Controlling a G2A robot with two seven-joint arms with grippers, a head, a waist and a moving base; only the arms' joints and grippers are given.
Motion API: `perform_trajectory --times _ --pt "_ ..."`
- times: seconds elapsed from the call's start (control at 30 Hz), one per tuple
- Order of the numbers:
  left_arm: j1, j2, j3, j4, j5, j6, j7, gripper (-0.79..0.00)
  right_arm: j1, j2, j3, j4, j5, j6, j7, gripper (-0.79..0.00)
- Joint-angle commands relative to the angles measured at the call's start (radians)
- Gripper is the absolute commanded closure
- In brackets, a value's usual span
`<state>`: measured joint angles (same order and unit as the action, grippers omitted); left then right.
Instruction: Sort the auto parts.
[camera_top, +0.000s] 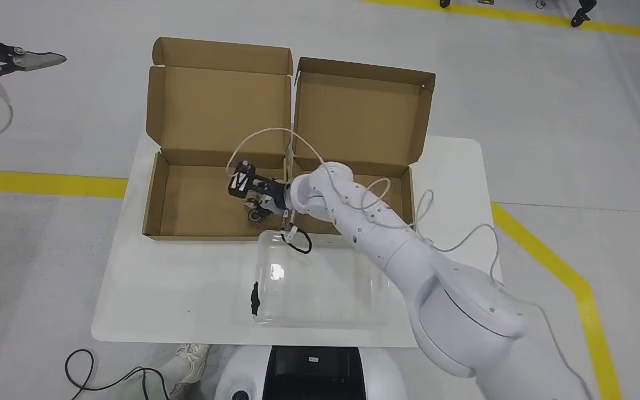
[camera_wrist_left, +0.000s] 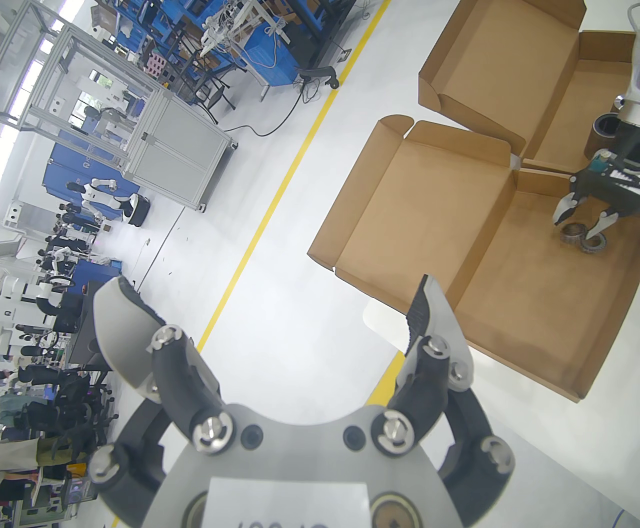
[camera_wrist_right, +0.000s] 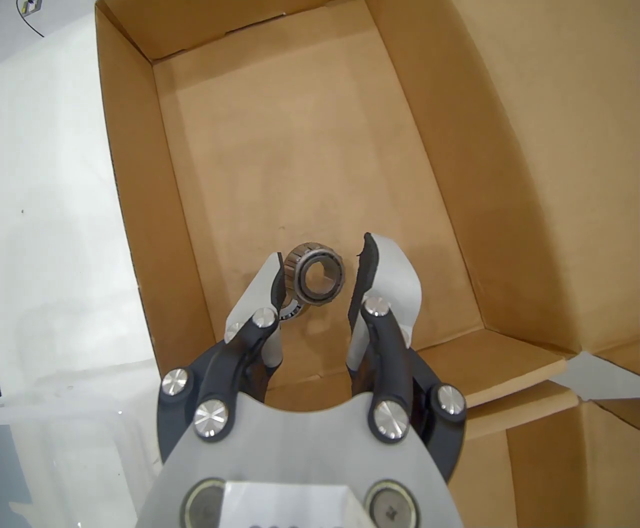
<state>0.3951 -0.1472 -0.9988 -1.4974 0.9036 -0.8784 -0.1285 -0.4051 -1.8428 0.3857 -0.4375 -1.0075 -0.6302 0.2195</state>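
cardboard box (camera_wrist_right: 130, 200) — two bearings (camera_wrist_right: 318, 277) inside, under the parted right gripper (camera_wrist_right: 324, 252)

Second bearing (camera_wrist_right: 289, 311): mostly hidden behind a finger (camera_wrist_right: 260, 292) of the right gripper (camera_wrist_right: 322, 250).
Dark cylinder (camera_wrist_left: 604, 131): in the farther box (camera_wrist_left: 500, 60), partly covered by an arm (camera_wrist_left: 631, 107).
Small black piece (camera_top: 256, 298): at the edge of the clear tray (camera_top: 330, 300), too small to identify.
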Motion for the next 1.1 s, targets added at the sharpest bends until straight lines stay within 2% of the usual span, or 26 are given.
perform_trajectory --times 0.0,0.1,0.2,0.3,0.57,0.8,1.07 --pt "0.000 0.000 0.000 0.000 0.000 0.000 0.000 -0.785 0.004 -0.005 0.001 0.011 -0.003 -0.007 -0.007 -0.320" --pt "0.000 0.000 0.000 0.000 0.000 0.000 0.000 -0.785 0.010 -0.012 0.003 0.019 -0.015 -0.012 -0.027 -0.326" --pt "0.000 0.000 0.000 0.000 0.000 0.000 0.000 -0.785 0.015 -0.015 0.004 0.014 -0.034 -0.022 -0.062 -0.280" --pt "0.000 0.000 0.000 0.000 0.000 0.000 0.000 -0.785 0.015 -0.014 0.003 -0.003 -0.061 -0.025 -0.093 -0.274" --pt "0.000 0.000 0.000 0.000 0.000 0.000 0.000 -0.785 -0.014 0.022 0.027 -0.095 -0.124 -0.046 -0.204 -0.283" --pt "0.000 0.000 0.000 0.000 0.000 0.000 0.000 -0.785 -0.076 0.094 0.089 -0.262 -0.181 -0.038 -0.222 -0.329" --pt "0.000 0.000 0.000 0.000 0.000 0.000 0.000 -0.785 -0.250 0.227 0.254 -0.599 -0.260 -0.026 -0.118 -0.366"
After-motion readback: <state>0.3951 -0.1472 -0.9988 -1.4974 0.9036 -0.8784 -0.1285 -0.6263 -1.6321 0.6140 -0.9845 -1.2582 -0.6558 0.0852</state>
